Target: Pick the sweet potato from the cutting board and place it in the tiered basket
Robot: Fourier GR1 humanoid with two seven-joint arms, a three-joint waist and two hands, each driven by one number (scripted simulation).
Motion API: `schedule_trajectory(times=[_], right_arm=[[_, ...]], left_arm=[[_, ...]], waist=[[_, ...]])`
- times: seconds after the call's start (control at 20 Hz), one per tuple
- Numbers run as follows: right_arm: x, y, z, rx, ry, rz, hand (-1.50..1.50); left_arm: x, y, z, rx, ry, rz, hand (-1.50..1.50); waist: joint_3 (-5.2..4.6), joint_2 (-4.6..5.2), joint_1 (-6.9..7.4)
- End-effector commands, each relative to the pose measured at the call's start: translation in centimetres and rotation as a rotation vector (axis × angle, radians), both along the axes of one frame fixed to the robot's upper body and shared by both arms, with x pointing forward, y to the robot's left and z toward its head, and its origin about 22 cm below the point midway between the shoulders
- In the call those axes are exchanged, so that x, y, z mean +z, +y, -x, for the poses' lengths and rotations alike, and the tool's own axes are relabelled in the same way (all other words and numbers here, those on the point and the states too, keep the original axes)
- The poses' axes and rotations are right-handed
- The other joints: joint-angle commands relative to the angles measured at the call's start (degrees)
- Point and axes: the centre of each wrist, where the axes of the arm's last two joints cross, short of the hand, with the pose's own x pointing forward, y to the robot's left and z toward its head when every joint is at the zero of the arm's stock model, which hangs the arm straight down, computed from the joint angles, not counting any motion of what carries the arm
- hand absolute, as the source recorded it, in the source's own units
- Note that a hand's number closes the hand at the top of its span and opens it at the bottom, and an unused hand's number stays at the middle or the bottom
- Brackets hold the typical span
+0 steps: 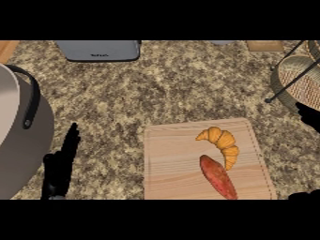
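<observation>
Your left robot hand (60, 161) rested open, fingers straight up; your right robot hand (316, 121) pointed, fingers unclear, beside the tiered basket (308, 82).

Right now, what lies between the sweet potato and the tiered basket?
In the head view, the croissant lies beside the sweet potato toward the tiered basket; beyond it, cutting board and bare counter.

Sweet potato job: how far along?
Nothing done yet: the reddish-orange sweet potato lies on the light wooden cutting board beside a golden croissant. In hand: nothing; the right hand shows near the board's right side, the left hand rests open. Left: grasp, carry, place in the woven wire-framed tiered basket.
</observation>
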Motion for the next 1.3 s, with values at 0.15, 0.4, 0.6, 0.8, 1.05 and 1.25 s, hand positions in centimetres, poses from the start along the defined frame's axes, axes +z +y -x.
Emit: schedule_trajectory(times=[0.15,0.4,0.6,0.8,1.05,1.25], right_arm=[[3.5,4.5,3.0,0.019,0.053,0.388,-1.50],[1.9,9.2,4.3,-0.028,0.046,0.420,-1.50],[2.0,12.0,5.2,-0.049,0.057,0.484,-1.50],[-1.2,13.3,3.8,-0.016,0.073,0.591,-1.50],[-0.8,14.6,2.1,-0.023,0.165,0.720,-1.50],[-2.0,15.7,2.5,-0.011,0.223,0.730,-1.50]], left_arm=[[0.7,-0.9,0.1,-0.012,0.005,0.007,0.00],[-0.5,0.4,-0.9,-0.016,0.009,0.005,0.00],[0.5,1.0,-1.0,-0.013,0.017,0.002,0.00],[-0.4,-1.2,-1.6,-0.026,0.009,0.021,0.00],[-0.2,0.5,0.0,-0.022,0.010,0.008,0.00],[-0.3,-0.7,1.4,-0.029,0.009,0.016,0.00]], waist=[[0.01,0.01,0.65],[0.10,0.33,1.01],[0.10,0.32,1.22],[0.13,0.37,0.90],[0.13,0.35,1.25],[0.15,0.29,1.11]])
